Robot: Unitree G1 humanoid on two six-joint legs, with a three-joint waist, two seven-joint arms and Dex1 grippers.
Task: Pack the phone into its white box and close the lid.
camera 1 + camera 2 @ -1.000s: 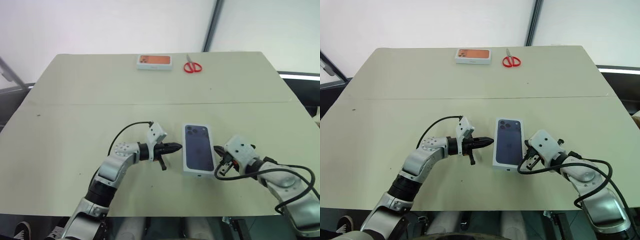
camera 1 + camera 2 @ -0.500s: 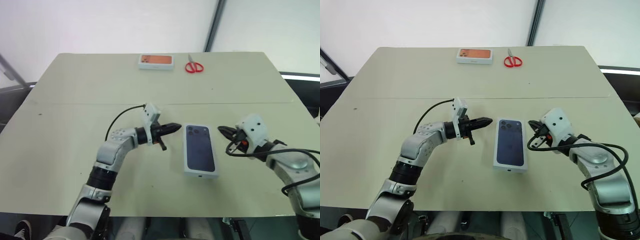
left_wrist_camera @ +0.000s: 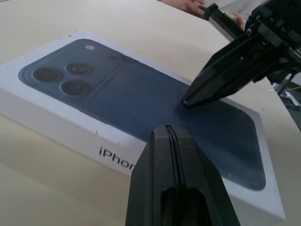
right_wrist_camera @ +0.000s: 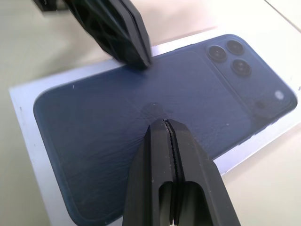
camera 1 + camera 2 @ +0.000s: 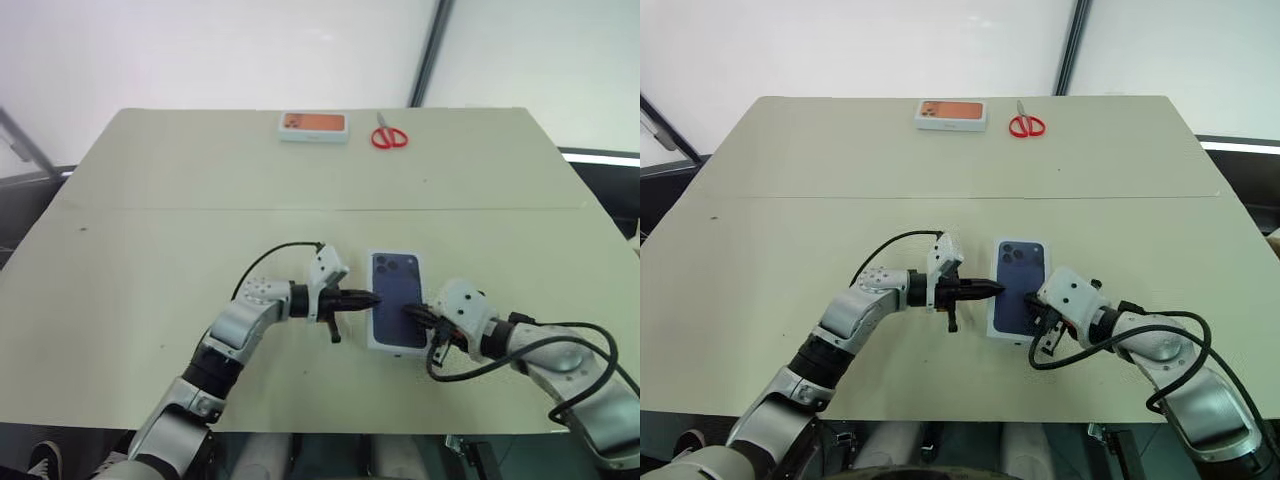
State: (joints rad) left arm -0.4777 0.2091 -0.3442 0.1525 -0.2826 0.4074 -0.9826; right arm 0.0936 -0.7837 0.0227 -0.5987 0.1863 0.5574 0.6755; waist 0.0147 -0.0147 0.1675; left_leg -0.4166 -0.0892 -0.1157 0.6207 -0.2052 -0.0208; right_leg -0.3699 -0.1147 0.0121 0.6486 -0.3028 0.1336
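Left eye view: one beige table [image 5: 150, 230], two phone boxes, two grippers, one pair of red scissors [image 5: 388, 137] at the far edge beside the white box with orange picture [image 5: 313, 125]. Near-centre lies the lid [image 5: 397, 313], closed on its box, white sides, dark blue phone picture with triple camera at the far end. Left gripper [image 5: 369, 298] and right gripper [image 5: 409, 313], both with fingers pinched together and empty, tips over the lid from either side.
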